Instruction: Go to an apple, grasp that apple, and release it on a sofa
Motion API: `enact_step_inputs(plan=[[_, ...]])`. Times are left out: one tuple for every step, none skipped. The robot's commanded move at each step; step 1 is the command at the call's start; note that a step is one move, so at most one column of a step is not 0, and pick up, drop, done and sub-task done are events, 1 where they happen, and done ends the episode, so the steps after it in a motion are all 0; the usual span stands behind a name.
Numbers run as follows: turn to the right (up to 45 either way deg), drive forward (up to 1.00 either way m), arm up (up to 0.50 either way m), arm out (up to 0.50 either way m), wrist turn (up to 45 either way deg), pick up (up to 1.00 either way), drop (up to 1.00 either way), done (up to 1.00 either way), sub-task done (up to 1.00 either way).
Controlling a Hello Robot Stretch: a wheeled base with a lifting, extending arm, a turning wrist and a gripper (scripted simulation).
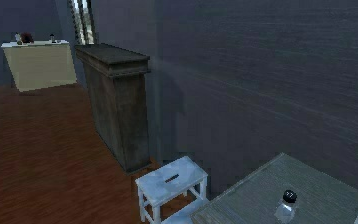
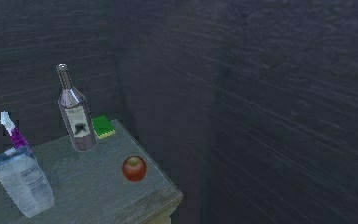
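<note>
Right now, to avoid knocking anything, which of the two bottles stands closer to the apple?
The tall grey bottle with the narrow neck; the clear spray bottle with the purple trigger stands farther from the apple.

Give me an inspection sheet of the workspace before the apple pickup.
Surface: grey tabletop against dark walls.
Job's things: round red apple, resting near the tabletop's edge.
Clutter: tall grey bottle, flat green block, clear spray bottle, small dark-capped shaker.
Fingers: nothing seen.
Cables: nothing seen.
Surroundings: reddish wooden floor, tall dark wooden cabinet, small white stool, pale counter.
</note>
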Motion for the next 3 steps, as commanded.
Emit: enact_step_inputs(plan=[[0.0,0.00,0.38,0.00,0.0,0.00,0.00,0.00,0.00],[0.0,0.00,0.00,0.16,0.0,0.00,0.00,0.00,0.00],[0.0,0.00,0.00,0.00,45.0,0.00,0.00,0.00,0.00]])
